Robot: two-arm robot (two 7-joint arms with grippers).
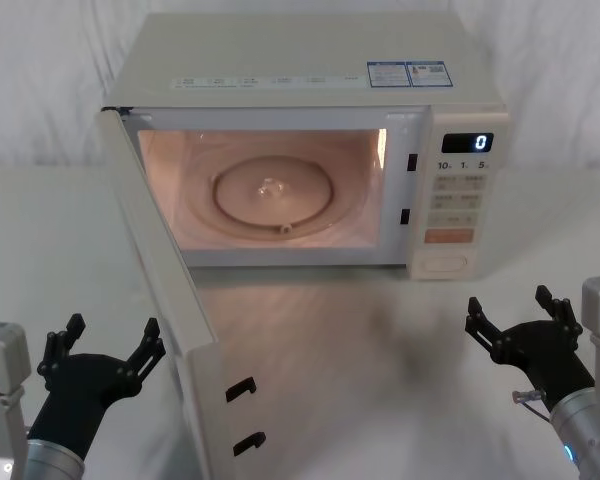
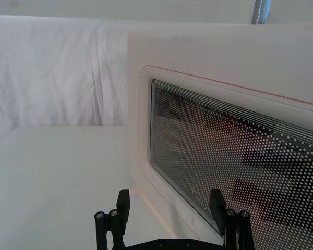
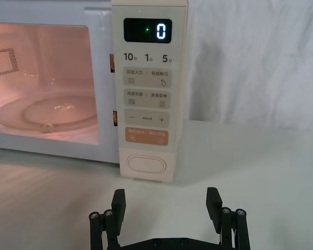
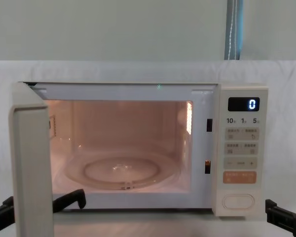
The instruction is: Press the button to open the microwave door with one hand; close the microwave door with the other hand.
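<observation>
The cream microwave stands at the back of the table with its cavity lit. The microwave door is swung wide open toward me on its left hinge. Its dotted dark window lies close ahead of my left gripper, which is open, low and on the door's outer side. The pill-shaped button sits at the bottom of the control panel. My right gripper hovers open in front of it, well short of the button and touching nothing.
A glass turntable lies inside the cavity. The display reads "0". An orange key sits just above the button. White cloth hangs behind the table. Two black latch hooks stick out from the door's free edge.
</observation>
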